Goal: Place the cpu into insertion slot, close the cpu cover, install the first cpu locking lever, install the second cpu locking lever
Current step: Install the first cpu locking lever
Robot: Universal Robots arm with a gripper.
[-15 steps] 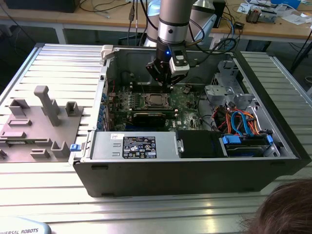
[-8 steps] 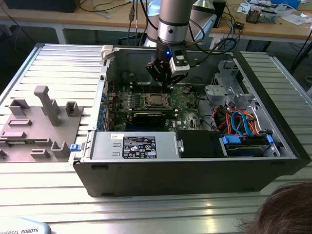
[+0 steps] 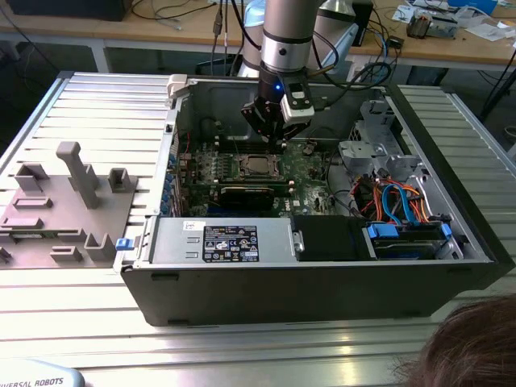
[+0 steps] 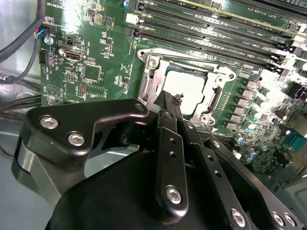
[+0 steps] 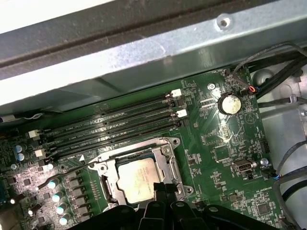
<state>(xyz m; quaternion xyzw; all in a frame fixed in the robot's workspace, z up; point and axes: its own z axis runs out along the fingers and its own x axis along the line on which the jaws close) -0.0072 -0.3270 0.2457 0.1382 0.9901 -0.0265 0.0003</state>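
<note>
Silver-grey cpu (image 5: 136, 179) lying flat in insertion slot (image 5: 106, 188), mid green board (image 5: 225, 148). cpu cover (image 4: 214, 93) seeming down, framing chip edges to keep it seated. Gripper (image 4: 171, 101) hovering at socket rim, fingers (image 4: 169, 143) narrow, nearly touching, gripping nothing visible, likely suiting thin socket parts.

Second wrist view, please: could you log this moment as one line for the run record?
cpu: seated flat | cpu cover: down around cpu | gripper: shut, tips at cover edge

I work over a ribbed silver aluminium desk (image 3: 242, 347); beyond it stands a cable-strewn pale wooden desk (image 3: 121, 32).
</note>
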